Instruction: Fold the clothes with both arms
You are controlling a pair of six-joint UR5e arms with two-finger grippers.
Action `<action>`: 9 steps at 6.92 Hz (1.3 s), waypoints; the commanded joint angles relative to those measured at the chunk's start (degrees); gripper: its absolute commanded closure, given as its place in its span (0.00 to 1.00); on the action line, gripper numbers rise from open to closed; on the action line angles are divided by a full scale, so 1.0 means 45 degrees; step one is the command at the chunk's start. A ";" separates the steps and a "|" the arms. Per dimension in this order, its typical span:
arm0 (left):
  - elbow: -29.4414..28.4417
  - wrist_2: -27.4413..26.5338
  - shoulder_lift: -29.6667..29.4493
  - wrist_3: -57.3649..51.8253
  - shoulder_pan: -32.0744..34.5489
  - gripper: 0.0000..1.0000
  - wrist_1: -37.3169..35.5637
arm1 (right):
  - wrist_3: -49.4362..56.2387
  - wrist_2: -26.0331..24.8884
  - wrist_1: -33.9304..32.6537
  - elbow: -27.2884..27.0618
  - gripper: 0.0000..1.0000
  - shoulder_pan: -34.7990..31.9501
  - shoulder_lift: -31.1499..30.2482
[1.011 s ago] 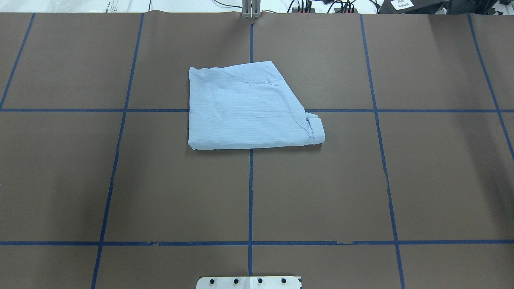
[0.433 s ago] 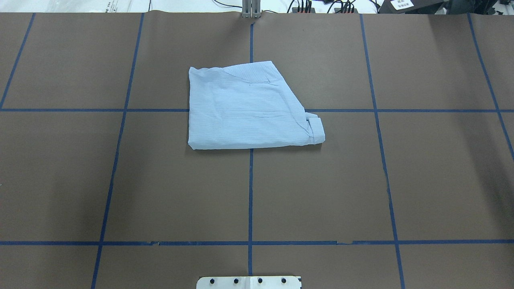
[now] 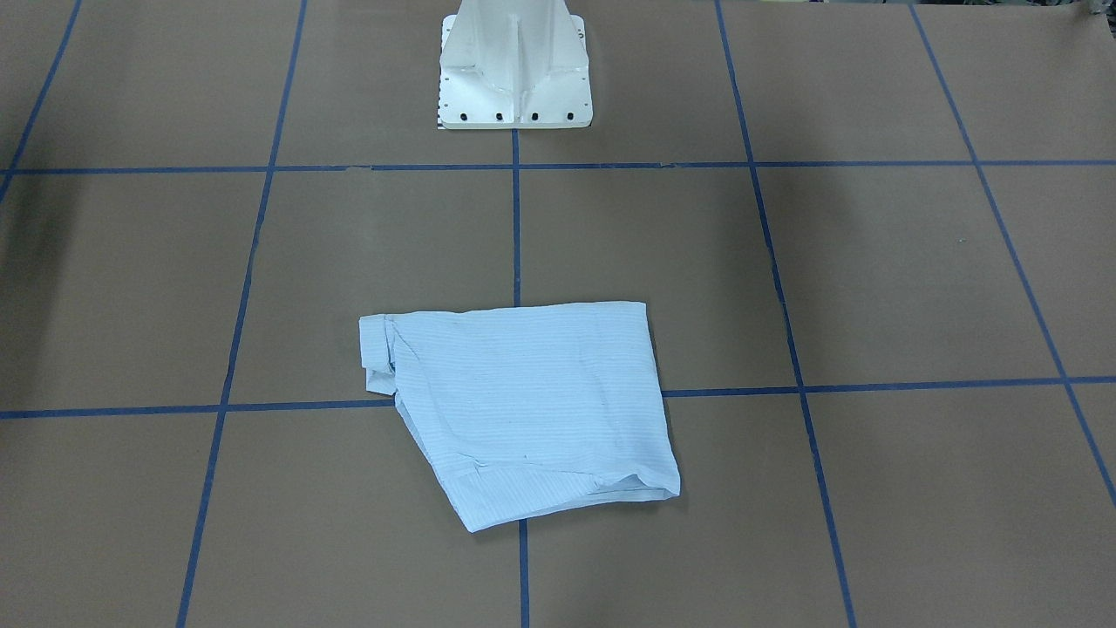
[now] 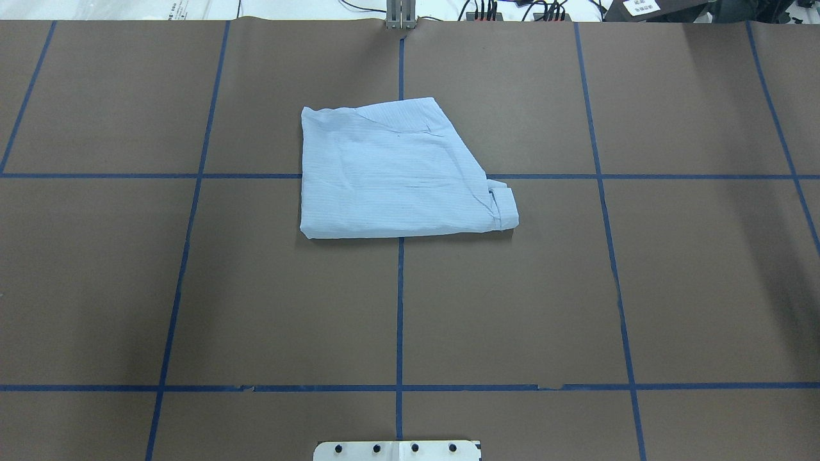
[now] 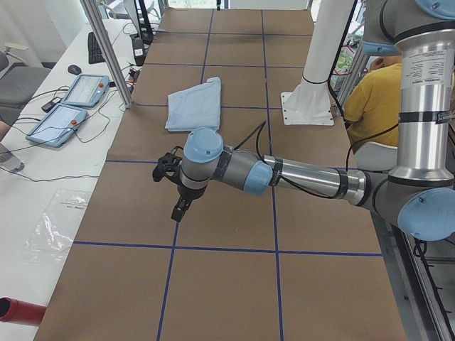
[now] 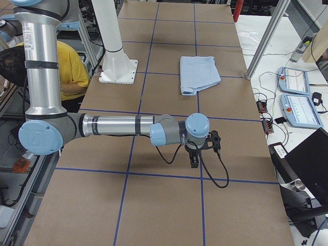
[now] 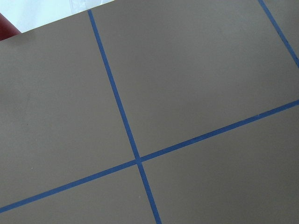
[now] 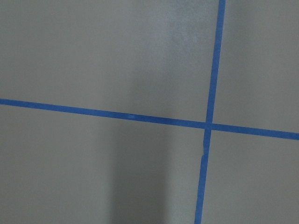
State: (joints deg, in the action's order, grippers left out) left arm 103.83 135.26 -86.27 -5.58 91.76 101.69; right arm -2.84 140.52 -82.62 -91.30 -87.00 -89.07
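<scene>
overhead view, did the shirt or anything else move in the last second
Nothing visibly changed. The folded shirt lies in the same spot on the table, with the same outline and creases, and nothing touches it in the overhead view.

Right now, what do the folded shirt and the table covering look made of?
Shirt: thin woven cloth, probably cotton or a blend, matte; fine stripes and soft creases show. Table covering: looks like brown paper, matte; its far edge ripples. Blue lines: likely adhesive tape, with small nicks along one.
</scene>
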 commanded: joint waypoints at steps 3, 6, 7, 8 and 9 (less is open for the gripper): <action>0.0420 0.0000 -0.0029 0.0009 -0.0020 0.00 -0.0040 | -0.0032 0.0024 0.0000 -0.0024 0.00 0.0036 -0.0010; 0.0557 0.0116 0.0533 -0.0089 -0.0078 0.00 -0.0021 | -0.0032 0.0121 -0.0019 -0.0702 0.00 0.0036 -0.0107; 0.0559 0.0562 0.0557 -0.0031 -0.0078 0.00 -0.0001 | -0.0032 0.0102 0.0000 -0.0765 0.00 0.0036 -0.0069; 0.0598 0.0605 0.0519 -0.0011 -0.0078 0.00 0.0038 | -0.0013 0.0005 0.0000 -0.0766 0.00 0.0036 0.0086; 0.0617 0.0586 0.0499 0.0009 -0.0098 0.00 0.0019 | 0.0007 -0.0034 -0.0019 -0.0611 0.00 0.0133 0.0107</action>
State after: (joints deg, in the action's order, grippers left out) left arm 106.47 137.69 -84.00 -5.65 91.38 101.78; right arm -2.91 140.64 -82.64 -94.46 -86.71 -88.89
